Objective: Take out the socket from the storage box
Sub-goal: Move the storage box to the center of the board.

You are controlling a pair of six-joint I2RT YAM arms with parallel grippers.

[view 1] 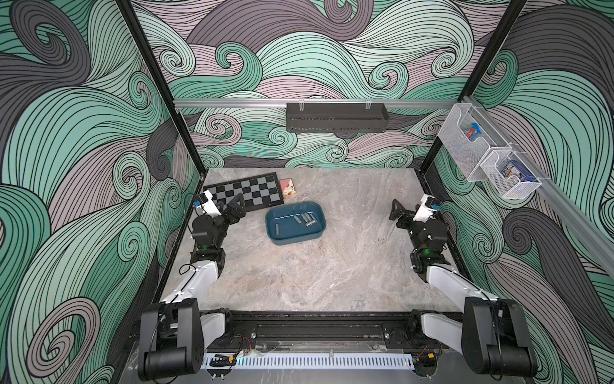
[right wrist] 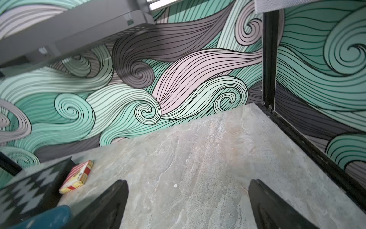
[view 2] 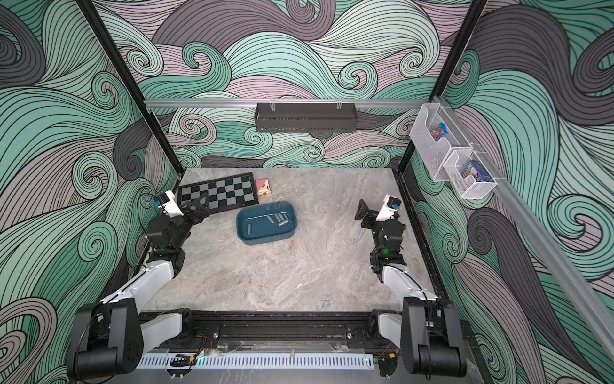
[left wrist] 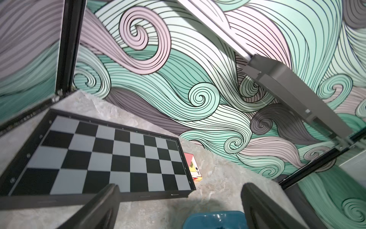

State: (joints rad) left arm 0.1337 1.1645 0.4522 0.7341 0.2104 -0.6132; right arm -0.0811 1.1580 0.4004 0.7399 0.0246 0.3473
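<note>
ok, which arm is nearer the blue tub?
Left. The left arm has its jaws just off the tub, on the chessboard side; the right arm is across a wider stretch of table on the opposite side.

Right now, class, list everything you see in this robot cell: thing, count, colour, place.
Dark teal-blue plastic storage box: one, teal-blue, mid-table.
Short metal sockets: about six, silver-grey, inside the storage box.
Flat checkered board: one, black and grey, table's far left.
Small patterned card box: one, red and cream, beside the board.
Perforated wall tray: one, black, back wall rail.
Wire-mesh baskets: two, white, right wall rail.
Marble-look table: one, grey, underneath.
Left gripper: one, black, open, near the board.
Right gripper: one, black, open, table's right side.
</note>
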